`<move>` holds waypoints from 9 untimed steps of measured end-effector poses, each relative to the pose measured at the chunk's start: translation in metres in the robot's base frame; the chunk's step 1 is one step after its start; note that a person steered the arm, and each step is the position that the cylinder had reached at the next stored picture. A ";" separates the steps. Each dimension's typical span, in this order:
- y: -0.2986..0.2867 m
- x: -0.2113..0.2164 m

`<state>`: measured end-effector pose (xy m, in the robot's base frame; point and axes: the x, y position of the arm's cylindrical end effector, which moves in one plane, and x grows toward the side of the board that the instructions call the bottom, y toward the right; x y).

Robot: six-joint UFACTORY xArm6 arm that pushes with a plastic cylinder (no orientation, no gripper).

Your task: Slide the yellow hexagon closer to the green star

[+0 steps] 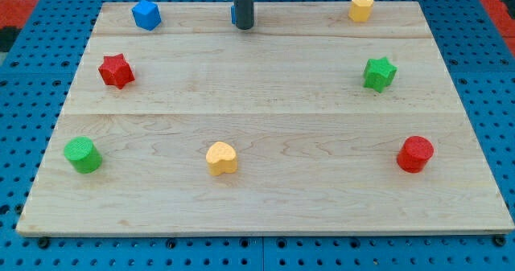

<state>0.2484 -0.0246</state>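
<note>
The yellow hexagon [361, 7] sits at the view's top right of the wooden board [265, 215]. The green star [379, 73] lies below it, a little to its right, with a gap of bare board between them. My tip [244, 26] stands at the view's top centre, well to the left of the yellow hexagon. It touches neither task block. A blue block [233, 14] is mostly hidden behind the rod.
A blue block [146, 14] is at the top left. A red star [117, 70] is at the left. A green cylinder [82, 155] is at the bottom left, a yellow heart-like block [221, 158] at the bottom centre, a red cylinder [415, 153] at the bottom right.
</note>
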 end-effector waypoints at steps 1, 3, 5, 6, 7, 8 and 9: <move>0.000 0.000; 0.138 0.068; 0.279 -0.013; 0.285 -0.056; 0.280 -0.057; 0.241 -0.057; 0.216 -0.057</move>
<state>0.1916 0.1916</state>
